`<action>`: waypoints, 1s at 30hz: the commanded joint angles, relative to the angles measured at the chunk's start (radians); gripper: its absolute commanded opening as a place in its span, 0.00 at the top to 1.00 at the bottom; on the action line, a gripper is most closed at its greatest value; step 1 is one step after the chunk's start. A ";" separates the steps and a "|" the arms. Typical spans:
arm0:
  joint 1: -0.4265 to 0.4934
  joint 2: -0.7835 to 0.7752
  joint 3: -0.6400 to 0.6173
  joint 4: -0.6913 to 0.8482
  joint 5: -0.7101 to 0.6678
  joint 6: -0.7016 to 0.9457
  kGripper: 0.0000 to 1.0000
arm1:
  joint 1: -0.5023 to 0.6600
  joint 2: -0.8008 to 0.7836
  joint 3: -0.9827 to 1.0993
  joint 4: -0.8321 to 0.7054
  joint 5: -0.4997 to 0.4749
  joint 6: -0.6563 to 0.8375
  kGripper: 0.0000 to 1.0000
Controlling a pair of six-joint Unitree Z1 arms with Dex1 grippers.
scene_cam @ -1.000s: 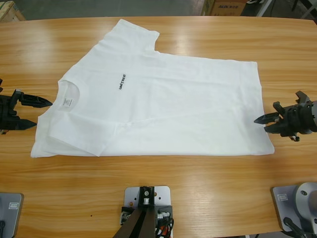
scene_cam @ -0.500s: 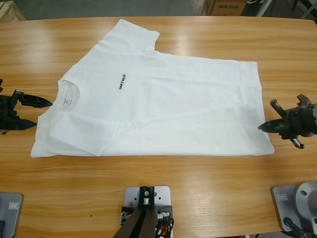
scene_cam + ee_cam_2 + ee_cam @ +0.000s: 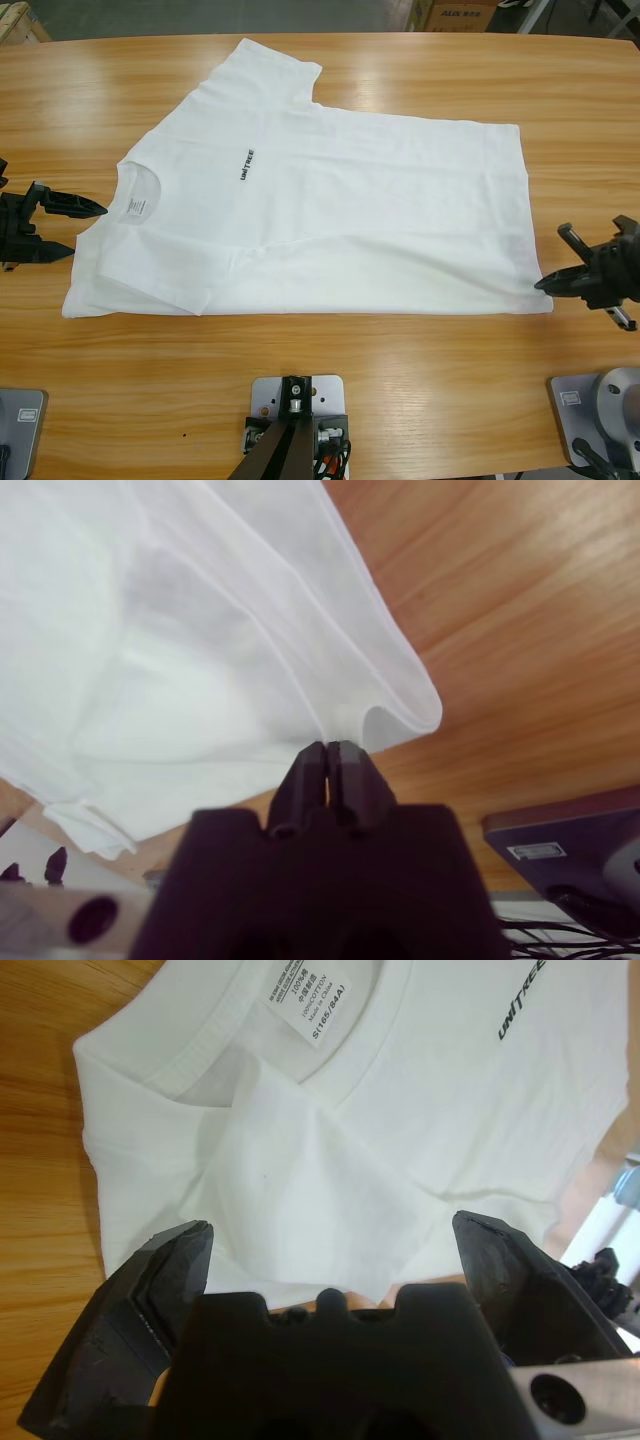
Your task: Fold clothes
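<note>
The white T-shirt point(image 3: 310, 200) is lying flat on the wooden table point(image 3: 350, 380). The left gripper point(image 3: 72, 228) is spread beside the collar point(image 3: 250, 1035); the right gripper point(image 3: 330, 758) is pressed together at the hem corner point(image 3: 405, 715).

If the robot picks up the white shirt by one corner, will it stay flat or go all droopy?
Probably droopy. The shirt is thin cloth that already creases and curls at its hem corner, seen by the right gripper. It likely weighs little, lying flat in thin layers. It shouldn't roll or break, but may drag across the table.
</note>
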 commanded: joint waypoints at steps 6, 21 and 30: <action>-0.008 0.051 -0.004 -0.012 -0.023 0.021 0.07 | 0.010 -0.003 -0.018 -0.016 -0.043 -0.053 0.00; 0.004 0.115 -0.352 0.096 -0.086 0.215 0.07 | 0.006 0.083 -0.220 -0.179 0.113 -0.386 0.00; 0.079 0.439 -0.613 0.156 -0.203 0.294 0.08 | -0.088 0.079 -0.258 -0.180 0.176 -0.440 0.00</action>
